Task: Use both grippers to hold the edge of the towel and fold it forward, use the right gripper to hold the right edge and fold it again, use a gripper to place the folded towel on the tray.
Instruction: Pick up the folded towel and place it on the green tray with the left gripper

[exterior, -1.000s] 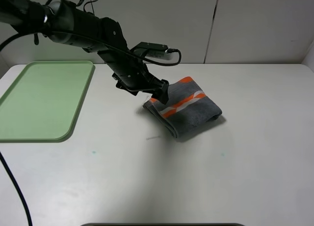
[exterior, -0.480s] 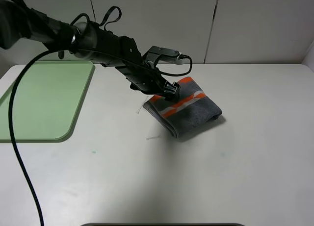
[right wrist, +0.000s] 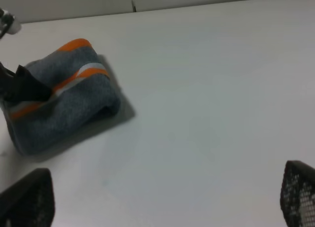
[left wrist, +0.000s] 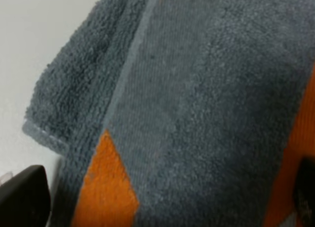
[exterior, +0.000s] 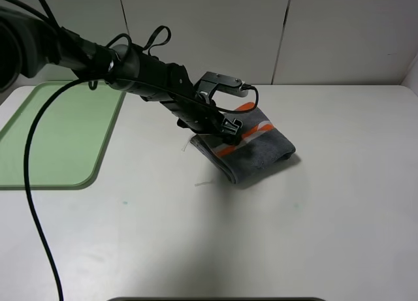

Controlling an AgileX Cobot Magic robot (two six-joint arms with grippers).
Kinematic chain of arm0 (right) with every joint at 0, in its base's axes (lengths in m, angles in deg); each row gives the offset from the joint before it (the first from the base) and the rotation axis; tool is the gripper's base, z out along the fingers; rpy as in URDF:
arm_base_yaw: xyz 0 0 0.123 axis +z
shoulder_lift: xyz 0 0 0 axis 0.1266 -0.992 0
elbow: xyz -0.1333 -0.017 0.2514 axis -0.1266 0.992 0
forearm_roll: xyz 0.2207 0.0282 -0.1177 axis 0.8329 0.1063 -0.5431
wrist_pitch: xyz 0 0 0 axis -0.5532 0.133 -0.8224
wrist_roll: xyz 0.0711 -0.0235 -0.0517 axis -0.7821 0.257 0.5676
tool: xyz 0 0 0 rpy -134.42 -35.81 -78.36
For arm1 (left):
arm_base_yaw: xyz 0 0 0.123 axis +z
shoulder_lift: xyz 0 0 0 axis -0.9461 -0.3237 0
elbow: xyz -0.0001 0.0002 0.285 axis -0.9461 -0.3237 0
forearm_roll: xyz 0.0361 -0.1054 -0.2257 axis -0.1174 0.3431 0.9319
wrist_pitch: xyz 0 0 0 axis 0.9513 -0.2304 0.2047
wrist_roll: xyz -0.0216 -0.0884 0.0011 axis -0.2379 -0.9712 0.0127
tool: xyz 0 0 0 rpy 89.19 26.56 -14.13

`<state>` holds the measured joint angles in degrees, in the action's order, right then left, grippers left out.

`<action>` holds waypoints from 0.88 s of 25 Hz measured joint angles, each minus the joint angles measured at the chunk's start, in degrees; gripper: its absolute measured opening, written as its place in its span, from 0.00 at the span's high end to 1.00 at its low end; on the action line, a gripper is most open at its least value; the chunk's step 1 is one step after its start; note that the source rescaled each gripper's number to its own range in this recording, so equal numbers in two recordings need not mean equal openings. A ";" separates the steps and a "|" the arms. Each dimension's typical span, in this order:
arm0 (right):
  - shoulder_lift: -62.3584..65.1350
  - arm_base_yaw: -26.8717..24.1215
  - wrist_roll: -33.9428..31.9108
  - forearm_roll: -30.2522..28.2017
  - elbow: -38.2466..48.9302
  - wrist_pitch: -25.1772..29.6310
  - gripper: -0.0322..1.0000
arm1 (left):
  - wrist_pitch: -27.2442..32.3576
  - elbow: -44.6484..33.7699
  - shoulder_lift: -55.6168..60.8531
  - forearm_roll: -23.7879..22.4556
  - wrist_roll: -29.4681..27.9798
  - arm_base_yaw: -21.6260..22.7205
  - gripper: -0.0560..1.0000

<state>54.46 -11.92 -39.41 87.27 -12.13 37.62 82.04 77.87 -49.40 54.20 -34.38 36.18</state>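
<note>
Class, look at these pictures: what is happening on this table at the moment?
A two-armed robot is tidying a grey and orange towel, which already lies folded into a thick bundle on the white table. The left pincer is down at the towel's left end, its open fingers straddling the cloth in the wrist view. The right pincer hangs open, well away from the towel, holding nothing. The green tray at the far left has no towel on it yet.

The folded towel (exterior: 251, 147) lies on the desk (exterior: 326, 216) just right of frame centre. The tray (exterior: 55, 134) sits at the left edge, well apart from it. The left gripper (exterior: 228, 128) reaches in from the upper left onto the towel's left end.
</note>
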 joint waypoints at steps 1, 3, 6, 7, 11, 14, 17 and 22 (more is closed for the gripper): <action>0.00 0.00 0.00 0.01 0.00 0.00 0.00 | -0.14 0.00 -0.31 0.05 0.00 -0.06 0.00; 0.00 0.00 0.00 0.07 0.00 0.00 0.00 | -0.72 0.00 -0.63 0.05 0.00 -0.18 0.00; 0.00 0.00 0.00 0.06 0.00 0.00 0.00 | -1.74 0.00 -0.68 0.11 0.00 -0.18 0.00; 0.00 0.00 0.00 0.06 0.00 0.00 0.00 | -2.17 0.00 -0.68 0.06 0.00 -0.18 0.00; 0.00 0.00 0.00 0.06 0.00 0.00 0.00 | -3.14 0.00 -0.73 0.06 0.00 -0.29 0.08; 0.00 0.00 0.00 0.06 0.00 0.00 0.00 | -3.14 0.00 -0.73 0.06 0.00 -0.37 0.21; 0.00 0.00 0.00 0.06 0.00 0.00 0.00 | -3.14 0.00 -0.73 0.06 0.00 -0.48 0.33; 0.00 0.00 0.00 0.06 0.00 0.00 0.00 | -3.38 0.00 -0.73 0.06 -0.05 -0.64 0.54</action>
<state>54.46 -11.92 -39.41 87.34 -12.13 37.62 78.66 77.87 -50.14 54.26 -34.43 35.53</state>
